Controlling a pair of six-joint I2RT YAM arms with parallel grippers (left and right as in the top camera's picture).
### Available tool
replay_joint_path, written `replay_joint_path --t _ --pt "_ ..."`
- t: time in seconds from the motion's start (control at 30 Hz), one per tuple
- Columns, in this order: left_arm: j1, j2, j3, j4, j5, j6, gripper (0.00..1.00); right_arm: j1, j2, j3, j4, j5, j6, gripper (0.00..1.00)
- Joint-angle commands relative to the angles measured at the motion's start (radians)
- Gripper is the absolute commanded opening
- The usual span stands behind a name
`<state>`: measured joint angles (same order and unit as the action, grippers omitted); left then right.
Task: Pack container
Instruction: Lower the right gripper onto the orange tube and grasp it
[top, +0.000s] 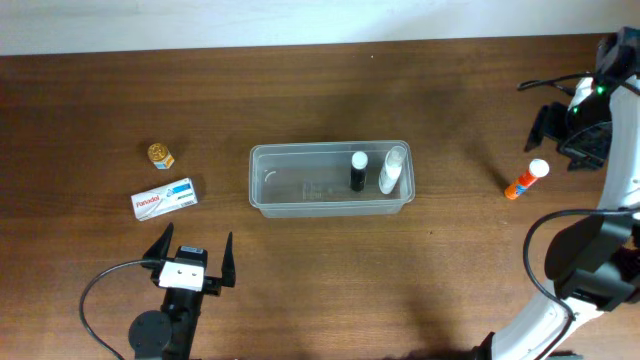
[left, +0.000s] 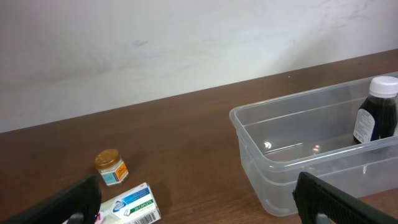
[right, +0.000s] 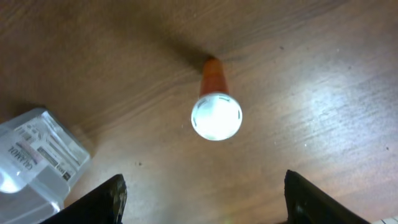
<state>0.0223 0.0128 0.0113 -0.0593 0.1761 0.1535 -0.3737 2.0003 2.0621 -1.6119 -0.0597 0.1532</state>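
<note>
- The container (top: 330, 178) is sitting in the middle of the worktop (top: 300, 90), already holding a dark bottle (top: 358, 172) and a white bottle (top: 391, 170) crowded at its right end. Anything being lowered there is risking knocking them over, so the bare left half is looking like the safer spot.
- The right tool (right: 204, 193) is hanging above the orange tube (right: 214, 112), its jaws standing partly apart and gripping nothing. The tube is pointing its white cap toward the wrist camera, and I cannot tell whether it is standing or lying. Its round body is likely to be rolling or tipping away if one finger is arriving first.
- The left tool (top: 192, 257) is gaping fully wide and empty, near the white box (top: 165, 198) and the gold-lidded jar (top: 160, 155). The flat box is offering little height, so the fingers could be scraping the worktop or pushing it off instead of pinching it.
- Both arms are needing the same tub; reaching in together is inviting a collision or a shoved, sliding container.
</note>
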Motion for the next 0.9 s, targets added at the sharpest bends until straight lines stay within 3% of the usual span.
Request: replay_joint_path --t 0.0,0.87 --pt "0.004 -0.007 -0.002 -0.006 0.000 -0.005 0.99 -0.007 0.044 -0.004 0.012 -0.017 -0.016 0.73" --pt "0.004 -0.007 -0.002 -0.006 0.000 -0.005 1.00 -0.008 0.090 -0.138 0.129 0.011 -0.026 0.72"
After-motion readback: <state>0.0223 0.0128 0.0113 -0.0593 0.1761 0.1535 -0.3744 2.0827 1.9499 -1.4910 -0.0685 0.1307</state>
